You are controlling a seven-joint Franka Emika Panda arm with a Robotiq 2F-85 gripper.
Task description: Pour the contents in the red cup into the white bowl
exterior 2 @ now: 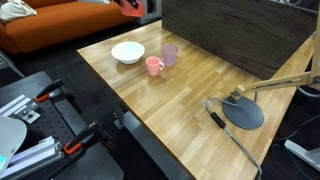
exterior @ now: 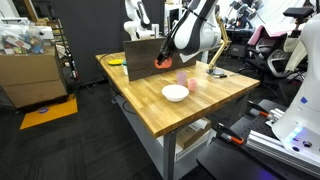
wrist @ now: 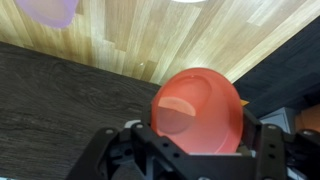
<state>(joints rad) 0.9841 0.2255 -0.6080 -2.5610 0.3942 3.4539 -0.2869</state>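
Observation:
My gripper (wrist: pixel 200 152) is shut on the red cup (wrist: pixel 197 110), whose open inside shows in part of the wrist view. In an exterior view the gripper (exterior: pixel 165 58) holds the red cup (exterior: pixel 162 63) in the air in front of a dark upright board (exterior: pixel 142 52), behind and to the left of the white bowl (exterior: pixel 175 93). The white bowl (exterior 2: pixel 127 52) stands on the wooden table near a corner. The cup's contents are hard to make out.
A pink cup (exterior 2: pixel 154 66) and a lilac translucent cup (exterior 2: pixel 170 54) stand beside the bowl. The lilac cup also shows in the wrist view (wrist: pixel 48 9). A dark round lamp base with a wooden arm (exterior 2: pixel 243 112) and a black cable (exterior 2: pixel 226 132) lie further along. A flat yellow item (exterior: pixel 115 61) lies behind the board.

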